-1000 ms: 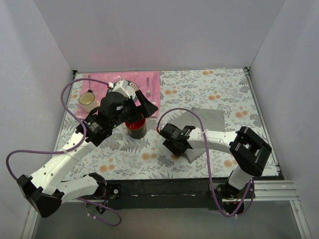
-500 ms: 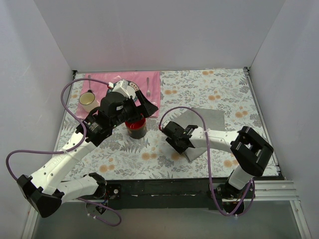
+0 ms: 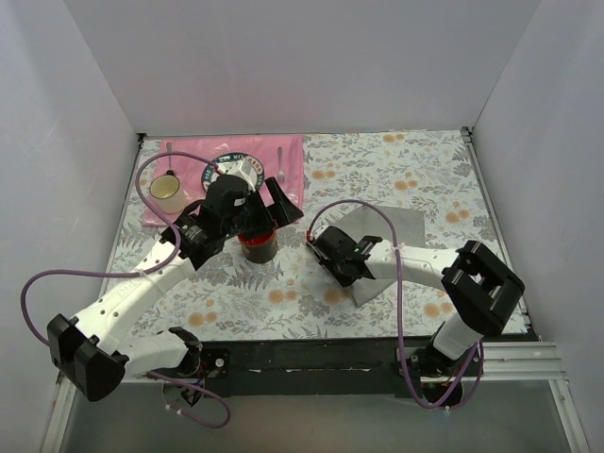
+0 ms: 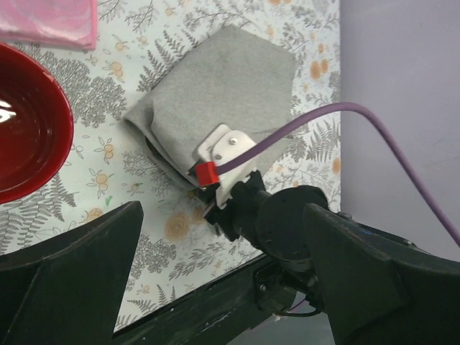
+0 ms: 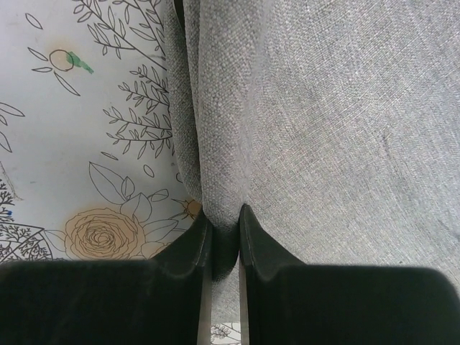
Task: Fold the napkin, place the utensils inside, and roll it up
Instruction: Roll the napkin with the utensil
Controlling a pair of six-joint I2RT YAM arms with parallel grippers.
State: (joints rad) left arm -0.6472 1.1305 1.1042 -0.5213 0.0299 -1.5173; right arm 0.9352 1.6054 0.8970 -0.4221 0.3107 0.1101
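Observation:
The grey napkin (image 3: 392, 231) lies on the flowered tablecloth right of centre, its near-left part folded over. My right gripper (image 3: 327, 248) is shut on that folded edge; in the right wrist view the fingertips (image 5: 194, 241) pinch a ridge of the napkin (image 5: 323, 108). My left gripper (image 3: 269, 208) hovers wide open and empty over a red bowl (image 3: 257, 243). Its wrist view shows the napkin (image 4: 230, 79) and my right gripper (image 4: 224, 167) below it. A slim utensil (image 3: 280, 166) lies on the pink placemat (image 3: 293, 160); another (image 3: 169, 157) lies at its left end.
A cream mug (image 3: 167, 192) and a patterned plate (image 3: 233, 168) sit on the placemat, partly behind my left arm. The red bowl (image 4: 21, 122) is at the left of the left wrist view. White walls enclose the table; a black rail runs along the near edge.
My right gripper has closed on the napkin's fold. My left arm has lowered a little, over the red bowl.

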